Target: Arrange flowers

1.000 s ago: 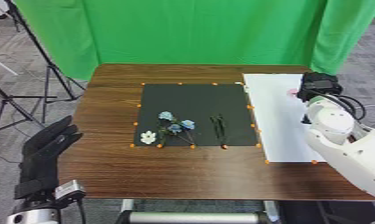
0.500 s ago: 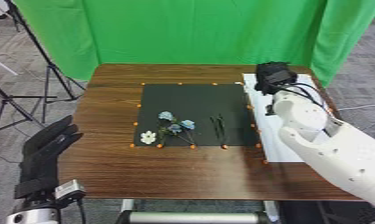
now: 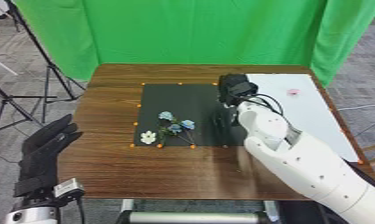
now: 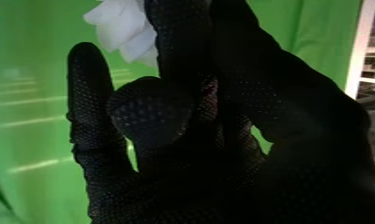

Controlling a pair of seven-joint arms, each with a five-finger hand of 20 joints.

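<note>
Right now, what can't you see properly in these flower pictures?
- The rest of the white petals: right wrist view, hidden by the fingers of the right hand and cut off by the edge.
- What the pink thing is: head view, too small.
- The black mat's near right corner: head view, behind the right arm.
- The rest of the left arm: head view, cut off by the bottom edge.

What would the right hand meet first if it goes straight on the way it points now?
Probably the green curtain beyond the table; the right hand points that way. But its height is unclear, so the table might come first.
</note>
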